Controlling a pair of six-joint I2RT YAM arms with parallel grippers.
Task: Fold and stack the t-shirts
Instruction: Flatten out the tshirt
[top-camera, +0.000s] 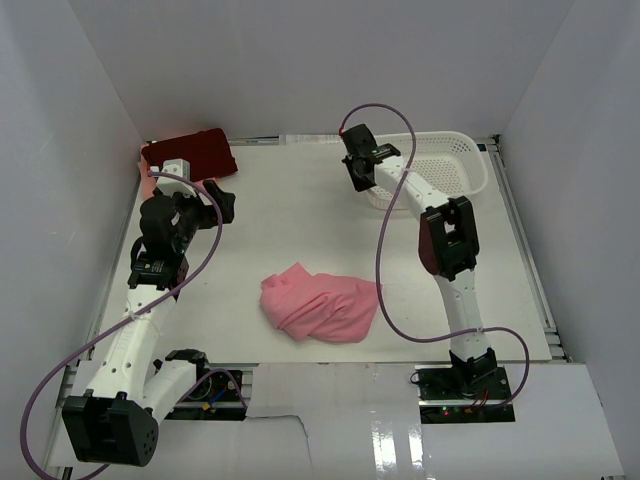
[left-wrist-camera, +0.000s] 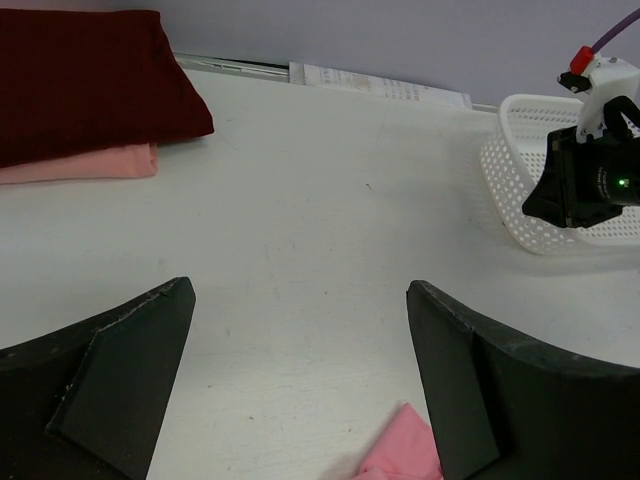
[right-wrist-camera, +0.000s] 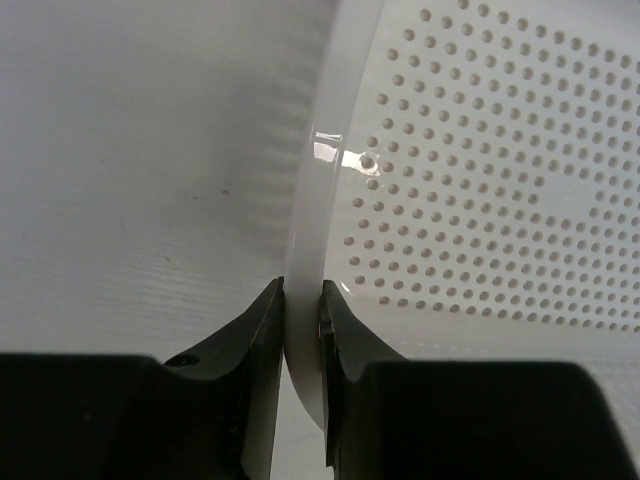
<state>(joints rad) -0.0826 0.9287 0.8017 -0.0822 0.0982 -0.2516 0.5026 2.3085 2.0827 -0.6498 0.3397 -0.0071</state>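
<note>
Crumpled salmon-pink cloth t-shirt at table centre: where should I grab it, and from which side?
Probably the salmon-pink t-shirt's bunched far-left corner, from above with the open left claw. That corner pokes out nearest it, while the right claw is shut on the white plastic mesh basket's rim.

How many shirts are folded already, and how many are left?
Two look done: the maroon shirt lies folded on the peach shirt in the far-left corner. In hand: the right gripper pinches the basket at its rim; the left gripper is open and empty. Left: the pink shirt, crumpled mid-table, needs folding and stacking.
</note>
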